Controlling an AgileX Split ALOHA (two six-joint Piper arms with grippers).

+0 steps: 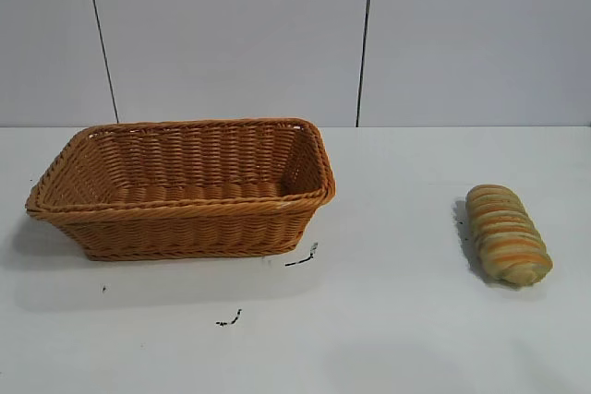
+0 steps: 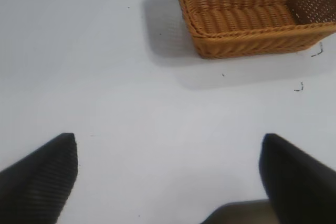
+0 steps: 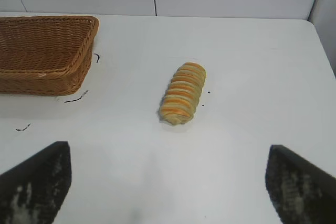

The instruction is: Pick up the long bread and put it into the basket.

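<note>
Exterior view: long bread [image 1: 506,233] lies on the table [image 1: 397,320], well apart from the basket [image 1: 185,219]. Left gripper [image 2: 168,177] and right gripper [image 3: 167,182]: fingers spread wide, holding nothing.

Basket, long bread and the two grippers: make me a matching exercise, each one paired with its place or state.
Things:
1. basket
2. long bread
3. left gripper
4. right gripper

Places or states:
A. open, facing the loaf
B. lying on the table's right side
C. open, with the wicker ahead
D. standing empty on the table's left side

Pairs: 1-D, 2-B, 3-C, 4-A
</note>
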